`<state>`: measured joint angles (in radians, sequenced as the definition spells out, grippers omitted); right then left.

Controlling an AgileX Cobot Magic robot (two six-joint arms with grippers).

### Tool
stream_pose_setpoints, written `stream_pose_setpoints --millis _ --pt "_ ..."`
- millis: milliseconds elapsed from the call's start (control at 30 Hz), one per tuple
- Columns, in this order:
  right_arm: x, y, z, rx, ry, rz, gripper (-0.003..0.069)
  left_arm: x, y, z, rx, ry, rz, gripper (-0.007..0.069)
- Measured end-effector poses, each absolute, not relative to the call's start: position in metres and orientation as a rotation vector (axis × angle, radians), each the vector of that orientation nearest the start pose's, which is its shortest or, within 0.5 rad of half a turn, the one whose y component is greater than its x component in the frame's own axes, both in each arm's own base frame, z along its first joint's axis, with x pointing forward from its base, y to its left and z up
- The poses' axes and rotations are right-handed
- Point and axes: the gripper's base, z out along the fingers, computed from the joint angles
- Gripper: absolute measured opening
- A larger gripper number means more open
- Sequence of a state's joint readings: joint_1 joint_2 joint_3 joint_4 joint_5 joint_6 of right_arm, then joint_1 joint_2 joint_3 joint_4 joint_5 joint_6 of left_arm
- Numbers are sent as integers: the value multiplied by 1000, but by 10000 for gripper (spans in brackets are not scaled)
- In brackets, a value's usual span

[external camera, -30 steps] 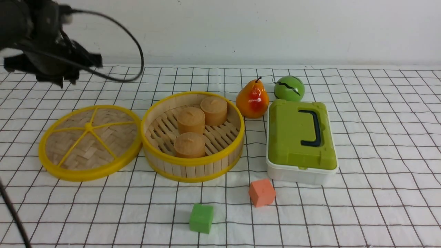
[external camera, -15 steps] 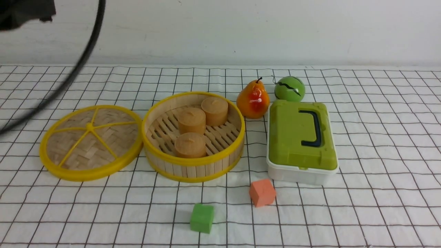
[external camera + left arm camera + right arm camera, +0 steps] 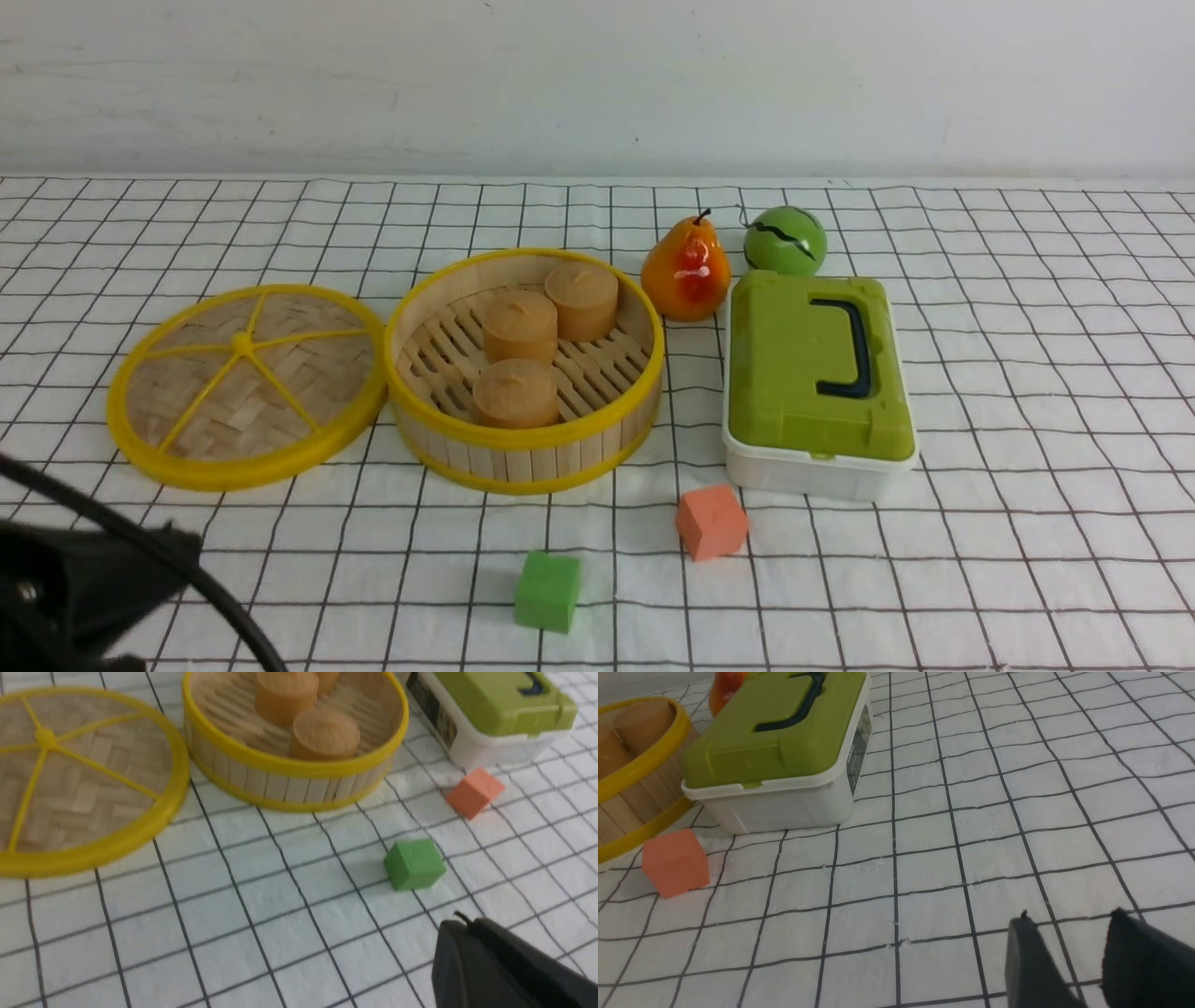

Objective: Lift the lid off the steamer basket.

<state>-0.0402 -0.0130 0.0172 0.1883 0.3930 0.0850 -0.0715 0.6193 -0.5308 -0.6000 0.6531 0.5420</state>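
The lid point(image 3: 245, 385), a woven bamboo disc with a yellow rim and spokes, lies flat on the cloth just left of the steamer basket point(image 3: 523, 457), touching its side. The basket is uncovered and holds three tan cylinders point(image 3: 515, 392). Both show in the left wrist view: the lid point(image 3: 70, 779) and the basket point(image 3: 289, 781). My left gripper point(image 3: 460, 924) is shut and empty, high over the cloth near the front, apart from the lid. My left arm point(image 3: 75, 588) is a dark blur at the front left. My right gripper point(image 3: 1069, 917) is open and empty over bare cloth, right of the box.
A white box with a green lid point(image 3: 817, 373) stands right of the basket, with a pear point(image 3: 684, 271) and a green ball point(image 3: 784, 240) behind it. An orange cube point(image 3: 710, 521) and a green cube point(image 3: 547, 590) lie in front of the basket.
My left arm has left the far left above the lid, swung up out of view, and now shows at the front left. The lid and basket have not moved.
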Motion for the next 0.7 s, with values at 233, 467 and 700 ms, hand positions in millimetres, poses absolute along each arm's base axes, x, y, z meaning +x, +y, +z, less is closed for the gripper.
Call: stream_pose_setpoints --millis 233,467,700 --pt "52 4 173 231 1865 218 240 99 -30 298 382 1868 -191 -13" --pt "52 4 173 231 1865 218 240 68 -6 261 128 1496 -5 -13" --pt "52 4 173 231 1866 218 240 56 -1 213 24 1441 -21 -13"
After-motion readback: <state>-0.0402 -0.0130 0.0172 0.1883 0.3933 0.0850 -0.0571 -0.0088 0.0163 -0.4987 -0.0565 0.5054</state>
